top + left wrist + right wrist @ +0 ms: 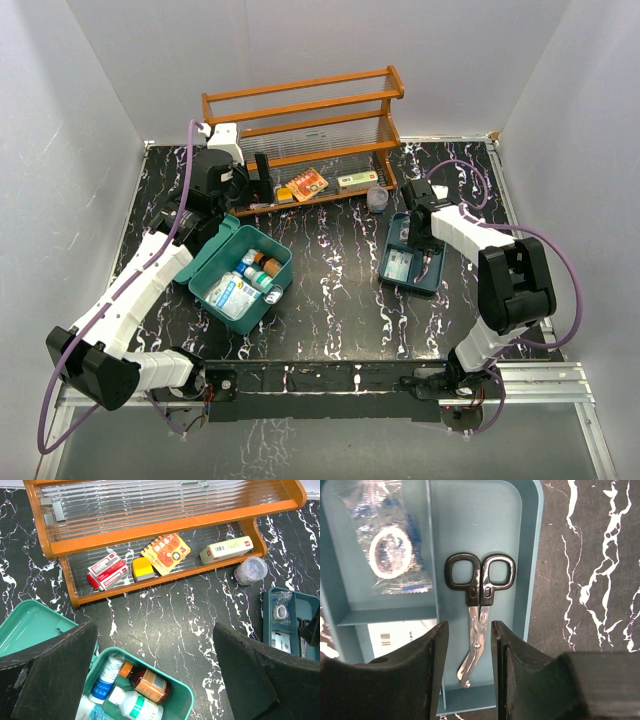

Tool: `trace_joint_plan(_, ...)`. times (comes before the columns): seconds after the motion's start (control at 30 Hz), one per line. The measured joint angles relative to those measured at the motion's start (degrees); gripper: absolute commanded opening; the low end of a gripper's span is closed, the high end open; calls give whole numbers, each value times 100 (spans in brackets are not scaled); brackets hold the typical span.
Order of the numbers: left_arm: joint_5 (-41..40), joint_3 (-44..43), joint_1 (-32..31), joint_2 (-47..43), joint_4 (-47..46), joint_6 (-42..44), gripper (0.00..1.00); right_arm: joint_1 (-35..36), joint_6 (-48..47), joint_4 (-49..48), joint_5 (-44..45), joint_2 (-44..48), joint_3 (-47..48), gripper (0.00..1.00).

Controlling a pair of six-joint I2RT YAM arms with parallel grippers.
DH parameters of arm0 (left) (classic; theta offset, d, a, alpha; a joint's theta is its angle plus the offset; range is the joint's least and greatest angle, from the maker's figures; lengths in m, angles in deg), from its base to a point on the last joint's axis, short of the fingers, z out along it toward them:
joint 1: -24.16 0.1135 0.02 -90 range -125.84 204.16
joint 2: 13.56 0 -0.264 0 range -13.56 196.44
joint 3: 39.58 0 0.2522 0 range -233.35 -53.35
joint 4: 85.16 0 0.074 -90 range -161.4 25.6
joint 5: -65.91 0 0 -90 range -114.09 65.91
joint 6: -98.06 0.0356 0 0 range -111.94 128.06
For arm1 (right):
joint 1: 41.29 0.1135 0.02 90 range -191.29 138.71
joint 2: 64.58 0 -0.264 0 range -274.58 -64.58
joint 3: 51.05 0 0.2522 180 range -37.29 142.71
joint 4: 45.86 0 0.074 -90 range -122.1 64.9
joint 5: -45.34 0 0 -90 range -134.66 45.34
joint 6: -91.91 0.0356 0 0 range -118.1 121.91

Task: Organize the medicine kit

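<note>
Boxed in by white walls (100,80) on three sides of the black marbled table (330,300); room to move over the dark stretch between the left claw (154,635) and the right claw (467,630). Ahead of the left claw, blocked by the orange wooden rack (165,510) along the back wall, with red-and-white boxes (107,571), an orange booklet (166,552) and a long white box (227,549) on its lowest shelf; off its right end, a small clear cup (251,570). Just below and behind that claw, the teal medicine kit (215,250), lid lying open to the claw's left, bottles (147,682) packed inside. Under the right claw, the blue-grey tray (531,555), well apart from the kit; forward-left of its fingers, a bagged tape roll (390,550). Left claw spread wide, holding nothing; right claw partly parted, straddling the blades of black-handled scissors (479,605) lying flat in the tray, gripping nothing.
</note>
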State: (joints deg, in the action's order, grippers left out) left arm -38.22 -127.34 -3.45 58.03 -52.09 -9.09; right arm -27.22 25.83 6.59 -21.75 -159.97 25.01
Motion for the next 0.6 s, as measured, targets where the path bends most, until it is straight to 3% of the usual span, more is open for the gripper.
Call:
trace_joint_plan(0.3,0,37,0,0,2,-7,99,0,210,-37,-761,273,-116,33)
trace_joint_plan(0.6,0,63,0,0,4,-44,99,0,452,-175,-977,50,-201,18)
